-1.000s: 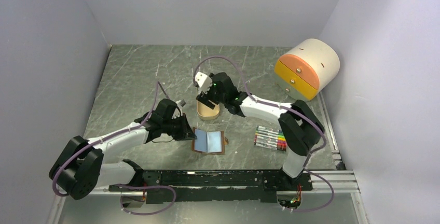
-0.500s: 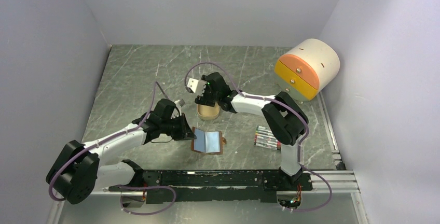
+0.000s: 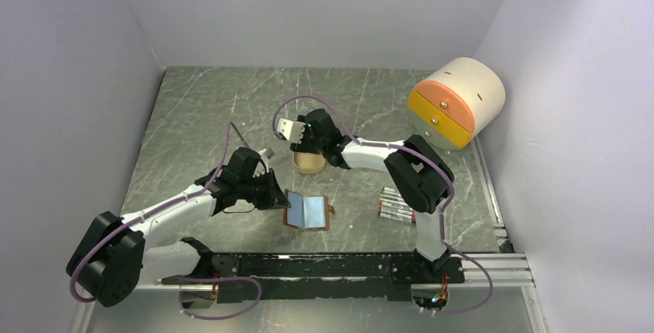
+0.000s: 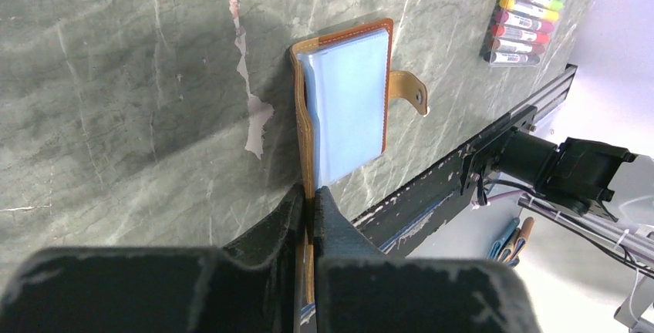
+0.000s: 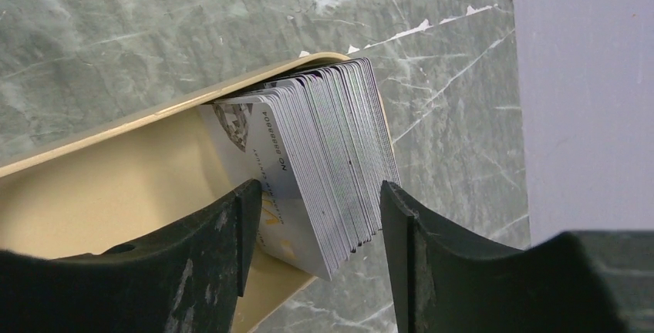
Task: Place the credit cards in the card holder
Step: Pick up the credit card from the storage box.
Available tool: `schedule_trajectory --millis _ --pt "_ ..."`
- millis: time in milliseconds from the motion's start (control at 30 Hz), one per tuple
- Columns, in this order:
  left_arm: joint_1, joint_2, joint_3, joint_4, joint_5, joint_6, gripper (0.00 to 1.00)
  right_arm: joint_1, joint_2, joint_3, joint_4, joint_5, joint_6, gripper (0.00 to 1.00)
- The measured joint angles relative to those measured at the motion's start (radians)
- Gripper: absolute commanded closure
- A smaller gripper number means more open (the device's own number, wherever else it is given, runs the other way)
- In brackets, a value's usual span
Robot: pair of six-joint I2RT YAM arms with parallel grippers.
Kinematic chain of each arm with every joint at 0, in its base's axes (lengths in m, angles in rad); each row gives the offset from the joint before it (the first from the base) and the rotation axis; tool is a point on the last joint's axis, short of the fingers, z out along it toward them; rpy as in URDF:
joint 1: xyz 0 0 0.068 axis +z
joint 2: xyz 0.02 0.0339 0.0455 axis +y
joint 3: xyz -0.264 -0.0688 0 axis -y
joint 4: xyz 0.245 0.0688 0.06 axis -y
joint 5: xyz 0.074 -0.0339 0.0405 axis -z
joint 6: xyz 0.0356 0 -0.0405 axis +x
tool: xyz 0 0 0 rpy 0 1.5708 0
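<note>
From the top I see the holder (image 3: 308, 211) lying open on the table (image 3: 193, 117), the left gripper (image 3: 278, 196) at its left edge and the right gripper (image 3: 303, 146) over a tan box (image 3: 311, 165); pens (image 3: 401, 206) lie to the right

The left wrist shows what the top cannot: the jaws clenched on the holder's brown edge, that flap tipped up

The right wrist alone shows the cards (image 5: 339, 140), packed upright in the box, with fingers (image 5: 208, 256) straddling the stack; whether they press it I can't tell
</note>
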State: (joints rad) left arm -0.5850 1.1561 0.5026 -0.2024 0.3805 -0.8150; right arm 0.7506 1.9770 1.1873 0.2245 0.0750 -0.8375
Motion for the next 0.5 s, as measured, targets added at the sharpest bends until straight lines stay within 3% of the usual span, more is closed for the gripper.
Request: schedule_trajectory --millis 500 --pt "0.0 -0.003 0.0 -0.005 -0.001 0.0 0.91 -0.003 -0.015 0.0 -0.009 -0.001 -0.009 0.6"
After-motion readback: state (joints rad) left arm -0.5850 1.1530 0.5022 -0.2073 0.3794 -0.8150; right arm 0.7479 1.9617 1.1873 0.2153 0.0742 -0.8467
